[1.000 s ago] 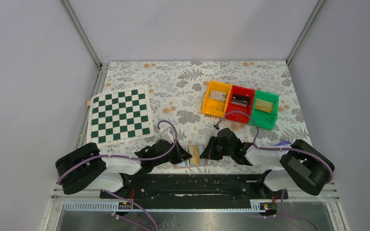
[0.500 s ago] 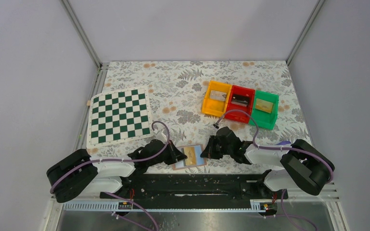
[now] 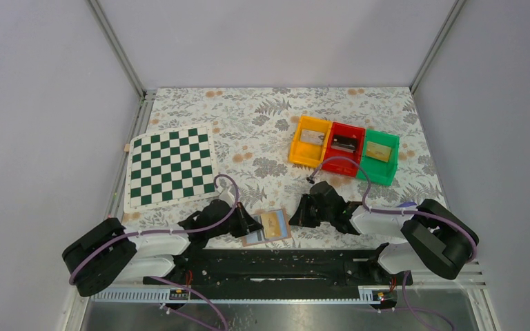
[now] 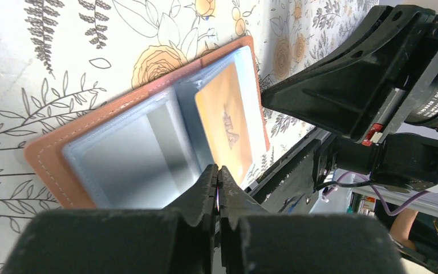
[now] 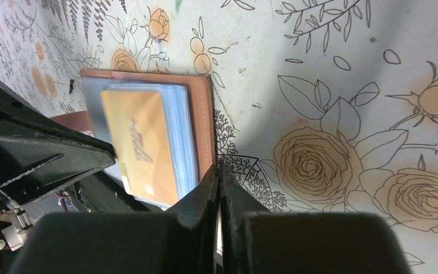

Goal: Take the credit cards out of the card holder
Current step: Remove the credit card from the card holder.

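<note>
The tan card holder lies open near the table's front edge, between my two grippers. Its inside is pale blue sleeves. A yellowish credit card sits in its right half and also shows in the right wrist view. My left gripper is shut, its tips over the holder's near edge by the fold. My right gripper is shut, its tips just beside the holder's tan right edge. I cannot tell if either touches it. No other cards show in the holder.
A green-and-white chessboard lies at the left. Yellow, red and green bins stand at the back right, each with a flat item inside. The black base rail runs just below the holder.
My left arm has drawn back to the left, and the open card holder has slid slightly left and turned with it. My right gripper has stayed almost still.
</note>
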